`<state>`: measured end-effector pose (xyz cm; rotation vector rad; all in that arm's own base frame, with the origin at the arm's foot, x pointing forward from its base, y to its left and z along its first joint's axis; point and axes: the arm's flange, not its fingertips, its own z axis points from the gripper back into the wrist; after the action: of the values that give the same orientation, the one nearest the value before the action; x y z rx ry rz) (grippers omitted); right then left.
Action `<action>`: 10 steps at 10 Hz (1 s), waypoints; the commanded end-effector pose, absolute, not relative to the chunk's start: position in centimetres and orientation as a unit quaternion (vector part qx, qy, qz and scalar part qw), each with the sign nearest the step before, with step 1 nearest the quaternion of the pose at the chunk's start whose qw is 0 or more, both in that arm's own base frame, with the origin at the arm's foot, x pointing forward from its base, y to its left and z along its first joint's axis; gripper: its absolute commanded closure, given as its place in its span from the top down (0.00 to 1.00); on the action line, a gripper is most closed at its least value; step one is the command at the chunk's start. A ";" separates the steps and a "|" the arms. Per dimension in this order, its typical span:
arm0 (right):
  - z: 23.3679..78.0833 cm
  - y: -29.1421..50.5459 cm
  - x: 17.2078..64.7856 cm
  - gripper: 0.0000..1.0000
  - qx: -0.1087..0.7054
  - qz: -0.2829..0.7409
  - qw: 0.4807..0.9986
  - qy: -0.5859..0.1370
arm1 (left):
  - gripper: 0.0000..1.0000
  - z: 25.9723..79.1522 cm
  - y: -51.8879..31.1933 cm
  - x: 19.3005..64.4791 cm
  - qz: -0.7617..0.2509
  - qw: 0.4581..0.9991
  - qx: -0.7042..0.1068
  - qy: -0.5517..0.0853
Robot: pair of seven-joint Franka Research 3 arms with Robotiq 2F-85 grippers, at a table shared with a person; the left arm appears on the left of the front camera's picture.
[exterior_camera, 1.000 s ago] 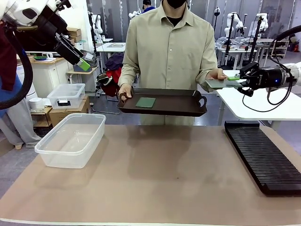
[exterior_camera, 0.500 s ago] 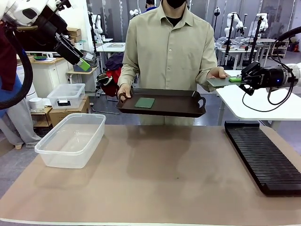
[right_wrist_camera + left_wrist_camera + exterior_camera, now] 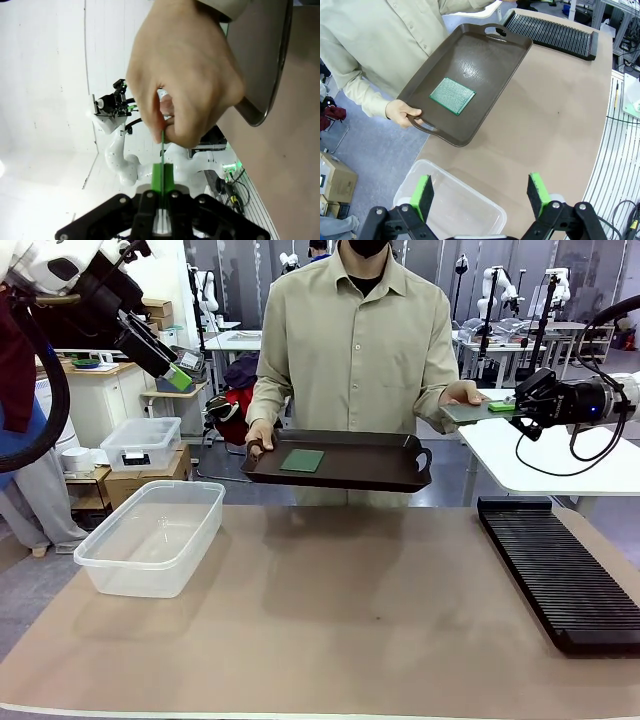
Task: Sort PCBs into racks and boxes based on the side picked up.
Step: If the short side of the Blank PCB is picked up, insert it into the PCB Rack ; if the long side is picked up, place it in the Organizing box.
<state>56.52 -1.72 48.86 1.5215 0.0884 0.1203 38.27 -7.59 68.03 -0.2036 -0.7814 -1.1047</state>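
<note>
The person holds a dark brown tray by one handle; one green PCB lies flat on it, also seen from above. The person's other hand pinches a second PCB, and my right gripper is shut on its other end. In the right wrist view that board runs edge-on from my right gripper up into the hand. My left gripper hangs open high at the left, above the clear box, with nothing between its fingers.
The clear box stands at the table's left, the black slotted rack along its right edge. A smaller lidded box sits on a carton behind the table's left corner. The rack lies beyond the tray's far end.
My right gripper's jaws have closed onto the PCB in the person's hand and it shifted slightly right. The tray has drifted a little to the left. The left arm has stayed still.
</note>
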 end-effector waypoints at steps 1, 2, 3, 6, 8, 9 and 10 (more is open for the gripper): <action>48.8 -1.7 56.5 0.00 0.689 0.054 0.721 0.041 | 1.00 67.9 -7.5 38.3 -0.509 0.777 -0.090 -0.359; 48.8 -1.7 56.5 0.00 0.689 0.054 0.721 0.041 | 1.00 67.9 -7.5 38.3 -0.509 0.777 -0.090 -0.359; 48.8 -1.7 56.5 0.00 0.689 0.054 0.721 0.041 | 1.00 67.9 -7.5 38.3 -0.509 0.777 -0.090 -0.359; 48.8 -1.7 56.5 0.00 0.689 0.054 0.721 0.041 | 1.00 67.9 -7.5 38.3 -0.509 0.777 -0.090 -0.359; 48.8 -1.7 56.5 0.00 0.689 0.054 0.721 0.041 | 1.00 67.9 -7.5 38.3 -0.509 0.777 -0.090 -0.359; 48.8 -1.7 56.5 0.00 0.689 0.054 0.721 0.041 | 1.00 67.9 -7.5 38.3 -0.509 0.777 -0.090 -0.359; 48.8 -1.7 56.5 0.00 0.689 0.054 0.721 0.041 | 1.00 67.9 -7.5 38.3 -0.509 0.777 -0.090 -0.359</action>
<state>56.52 -1.72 48.85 1.5215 0.0888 0.1200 38.27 -7.59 68.03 -0.2036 -0.7814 -1.1047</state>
